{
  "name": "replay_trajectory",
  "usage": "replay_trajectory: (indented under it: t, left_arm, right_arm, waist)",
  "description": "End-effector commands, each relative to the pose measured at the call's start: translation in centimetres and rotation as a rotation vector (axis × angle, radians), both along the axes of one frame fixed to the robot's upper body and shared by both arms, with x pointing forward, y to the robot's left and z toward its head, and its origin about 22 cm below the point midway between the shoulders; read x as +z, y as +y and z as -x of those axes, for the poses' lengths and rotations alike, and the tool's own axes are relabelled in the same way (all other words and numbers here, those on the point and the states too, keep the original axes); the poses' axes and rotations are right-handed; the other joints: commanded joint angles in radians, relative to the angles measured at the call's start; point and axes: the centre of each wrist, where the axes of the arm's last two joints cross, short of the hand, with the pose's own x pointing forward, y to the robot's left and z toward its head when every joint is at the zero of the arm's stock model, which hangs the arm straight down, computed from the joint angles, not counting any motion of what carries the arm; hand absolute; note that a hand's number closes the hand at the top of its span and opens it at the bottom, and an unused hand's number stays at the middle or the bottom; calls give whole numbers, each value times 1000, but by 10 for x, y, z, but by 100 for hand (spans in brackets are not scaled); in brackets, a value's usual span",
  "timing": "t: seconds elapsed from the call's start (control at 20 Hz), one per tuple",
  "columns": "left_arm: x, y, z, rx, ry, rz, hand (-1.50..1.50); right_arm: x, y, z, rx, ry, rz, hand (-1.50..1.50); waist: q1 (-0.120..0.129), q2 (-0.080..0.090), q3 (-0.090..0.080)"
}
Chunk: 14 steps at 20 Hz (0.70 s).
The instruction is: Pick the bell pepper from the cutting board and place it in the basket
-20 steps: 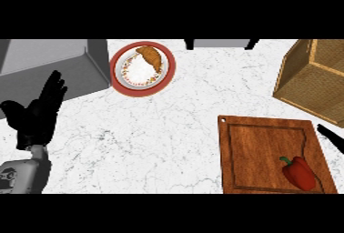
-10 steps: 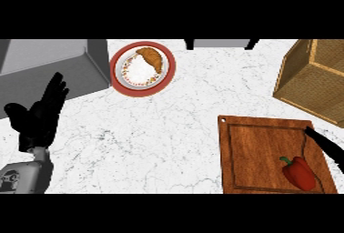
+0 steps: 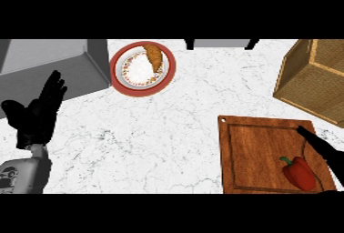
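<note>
A red bell pepper (image 3: 300, 173) with a green stem is observed lying on the wooden cutting board (image 3: 259, 150), in the board's lower right part, stem pointing up and left. The cutting board rests on the white marbled desk (image 3: 168, 136) at the view's lower right. The wicker basket (image 3: 314, 77) stands on the desk just beyond the board's far right corner, apart from the pepper.

The right hand (image 3: 324, 152) is seen at the right edge, over the board's right side, just beside the pepper; only dark fingers show, extended, and nothing is held.

The left hand (image 3: 37, 113) is noted at the left edge, resting open with fingers up and holding nothing. A small mark is visible on the grey left forearm (image 3: 23, 175), but it cannot be read.

A red-rimmed plate (image 3: 134, 68) carrying a croissant (image 3: 154, 57) is recorded near the top centre. A grey box-like unit (image 3: 50, 63) occupies the upper left. No legible brand or writing is found elsewhere.
</note>
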Motion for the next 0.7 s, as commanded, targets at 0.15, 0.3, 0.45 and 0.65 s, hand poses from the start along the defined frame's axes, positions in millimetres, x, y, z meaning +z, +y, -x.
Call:
replay_trajectory:
  t: [0.15,0.3,0.45,0.65]
  left_arm:
    - [6,-9,-15,12,-6,7,0]
    - [1,-12,8,-3,5,3,0]
    - [-8,-13,2,-2,1,5,0]
    - [2,-18,5,-9,-6,-10,0]
  right_arm:
    - [1,7,-3,8,32,19,-150]
    - [-21,11,5,11,28,36,-150]
    - [-28,3,-3,14,37,42,-150]
    - [-36,26,-18,107,114,56,150]
  waist:
    - [-2,0,0]
    - [0,-1,0]
    - [0,0,0]
    - [3,0,0]
